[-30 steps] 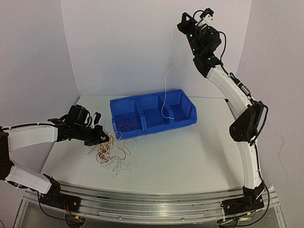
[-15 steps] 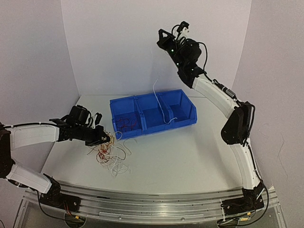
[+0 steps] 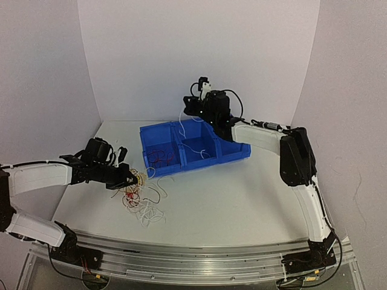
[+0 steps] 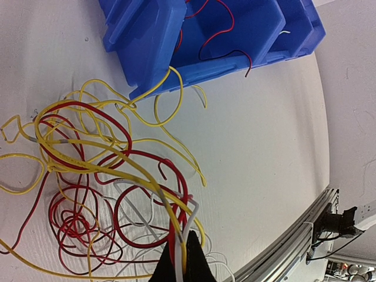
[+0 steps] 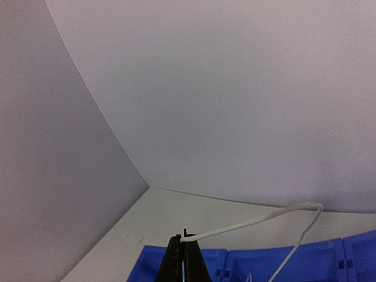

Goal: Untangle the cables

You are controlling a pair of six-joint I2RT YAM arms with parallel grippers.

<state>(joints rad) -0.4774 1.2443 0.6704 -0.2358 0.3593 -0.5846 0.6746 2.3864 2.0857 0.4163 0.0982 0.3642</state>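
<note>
White table (image 3: 242, 199); pale walls (image 3: 151, 60); blue bin (image 3: 208, 162); cables (image 3: 140, 194) strewn left.

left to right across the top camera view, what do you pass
left claw, shut on the cable tangle → blue bin, with the right claw above it pinching a white cable → right arm's elbow

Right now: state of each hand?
Left hand: closed on cables from the pile.
Right hand: closed on a white cable.
</note>
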